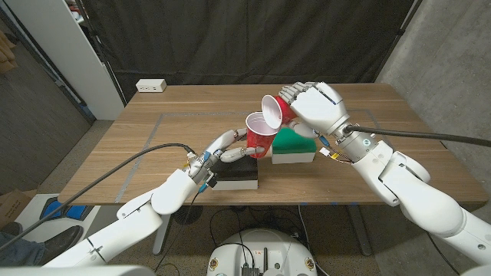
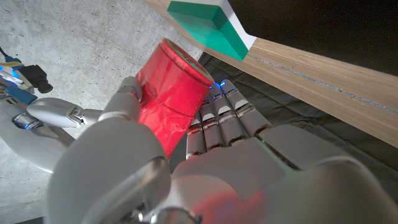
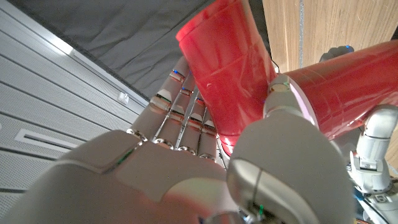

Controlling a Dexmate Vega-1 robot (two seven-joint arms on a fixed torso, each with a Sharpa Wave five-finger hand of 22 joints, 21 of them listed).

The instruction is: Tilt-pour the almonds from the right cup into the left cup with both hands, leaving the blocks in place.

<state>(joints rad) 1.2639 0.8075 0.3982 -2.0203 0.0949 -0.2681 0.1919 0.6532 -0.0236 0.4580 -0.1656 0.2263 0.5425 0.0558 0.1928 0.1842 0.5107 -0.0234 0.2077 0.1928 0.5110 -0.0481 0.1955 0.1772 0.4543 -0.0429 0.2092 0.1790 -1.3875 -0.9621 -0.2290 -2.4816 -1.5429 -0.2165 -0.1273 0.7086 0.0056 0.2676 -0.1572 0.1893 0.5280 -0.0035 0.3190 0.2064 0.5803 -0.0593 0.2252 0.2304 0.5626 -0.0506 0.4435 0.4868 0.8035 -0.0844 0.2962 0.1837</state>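
Note:
Two red cups meet above the middle of the table. My right hand (image 1: 318, 107) grips the right cup (image 1: 278, 110) and holds it tipped over, its white mouth angled down to the rim of the left cup (image 1: 258, 133). My left hand (image 1: 229, 146) grips the left cup, lifted and leaning toward the other. In the right wrist view my right hand (image 3: 205, 155) wraps the tipped cup (image 3: 227, 68), with the left cup (image 3: 348, 87) beside it. In the left wrist view my left hand (image 2: 186, 162) holds its cup (image 2: 168, 99). No almonds are visible.
A black-and-white block (image 1: 236, 173) lies under my left hand and a green-and-white block (image 1: 293, 146) under the cups, seen too in the left wrist view (image 2: 211, 28). A white power strip (image 1: 151, 86) sits at the table's far left edge.

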